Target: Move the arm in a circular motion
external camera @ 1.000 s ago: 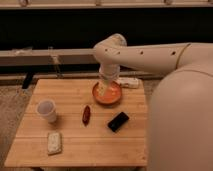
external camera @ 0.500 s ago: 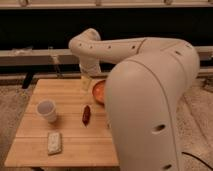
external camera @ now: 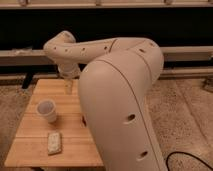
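The cream-white arm (external camera: 120,100) fills the middle of the camera view, a thick rounded segment with small dark holes. Its upper tube reaches left to a bulbous elbow (external camera: 61,47) above the far edge of the wooden table (external camera: 30,150). From the elbow a short tip points down, and the gripper (external camera: 68,86) hangs well above the table's far middle, holding nothing that I can see. The arm's big segment hides the right part of the table.
A white paper cup (external camera: 47,110) stands on the table's left half. A pale wrapped packet (external camera: 54,143) lies near the front edge. A dark wall with a light ledge (external camera: 185,52) runs behind. A black cable (external camera: 192,159) lies on the speckled floor at the lower right.
The arm has swung left. Its elbow and gripper moved from over the table's right side to its far middle. The big segment now covers the bowl and small items on the right.
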Robot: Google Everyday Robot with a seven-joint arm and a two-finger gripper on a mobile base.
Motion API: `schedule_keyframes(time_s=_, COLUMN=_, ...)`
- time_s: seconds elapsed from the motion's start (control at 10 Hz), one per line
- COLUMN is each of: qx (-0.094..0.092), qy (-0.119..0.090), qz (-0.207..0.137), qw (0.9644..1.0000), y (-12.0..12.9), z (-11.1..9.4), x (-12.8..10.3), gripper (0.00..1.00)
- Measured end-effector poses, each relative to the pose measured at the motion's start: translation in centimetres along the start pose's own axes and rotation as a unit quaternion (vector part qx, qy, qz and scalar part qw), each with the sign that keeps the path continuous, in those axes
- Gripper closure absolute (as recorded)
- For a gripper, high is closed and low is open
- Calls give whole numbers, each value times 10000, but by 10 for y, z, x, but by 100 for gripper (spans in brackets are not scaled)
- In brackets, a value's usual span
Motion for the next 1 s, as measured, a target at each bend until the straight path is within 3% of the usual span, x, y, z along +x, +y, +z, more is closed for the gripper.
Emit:
schedule_keyframes(time_s=0.3, qx=-233, qy=-137, qz=-560, qw=9981, y=63, z=2, x=-27, gripper=23)
schedule_keyframes(time_s=0.5, qx=-439, qy=-198, qz=-831, qw=9954, y=105, z=4, x=-33, gripper=23)
schedule_keyframes(time_s=0.7, qx=-671, qy=-178, qz=-979, qw=9928, y=133, z=9, x=-16, gripper=23)
schedule_keyframes(time_s=1.0, qx=-1015, qy=-136, qz=-1008, qw=9896, y=157, z=12, x=44, gripper=23)
